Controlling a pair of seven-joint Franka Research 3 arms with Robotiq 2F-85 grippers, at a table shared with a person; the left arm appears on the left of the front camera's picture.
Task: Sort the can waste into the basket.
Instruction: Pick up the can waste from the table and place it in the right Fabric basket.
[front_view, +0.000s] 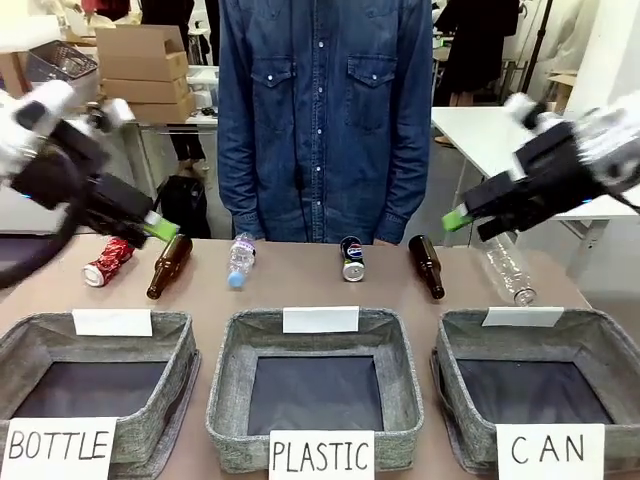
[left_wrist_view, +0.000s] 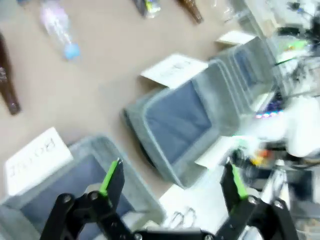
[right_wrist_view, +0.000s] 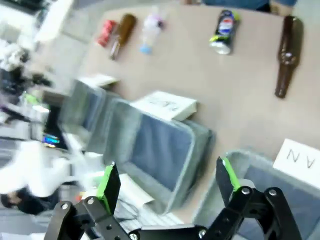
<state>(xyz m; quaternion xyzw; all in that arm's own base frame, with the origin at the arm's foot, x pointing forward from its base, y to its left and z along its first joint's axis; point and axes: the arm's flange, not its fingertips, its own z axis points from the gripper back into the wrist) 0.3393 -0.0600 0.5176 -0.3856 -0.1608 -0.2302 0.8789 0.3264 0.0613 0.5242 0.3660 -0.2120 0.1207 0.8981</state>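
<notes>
The dark Pepsi can (front_view: 352, 258) lies at the far middle of the table, in front of the person; it is also in the right wrist view as the Pepsi can (right_wrist_view: 222, 31). The crushed red can (front_view: 108, 262) lies at the far left, and shows as the red can (right_wrist_view: 106, 31). The grey basket marked CAN (front_view: 600, 335) stands at the front right with nothing in it. My left gripper (front_view: 152, 229) hangs open above the BOTTLE basket, its jaws wide apart (left_wrist_view: 172, 180). My right gripper (front_view: 458, 216) hovers open over the right side (right_wrist_view: 167, 180), above the CAN basket's rim (right_wrist_view: 235, 160).
Two brown bottles (front_view: 170, 265) (front_view: 427, 266) and two clear plastic bottles (front_view: 240, 260) (front_view: 506, 268) lie in the same far row. Baskets marked BOTTLE (front_view: 180, 335) and PLASTIC (front_view: 225, 365) stand front left and middle. A person in a denim shirt (front_view: 325, 110) stands at the far edge.
</notes>
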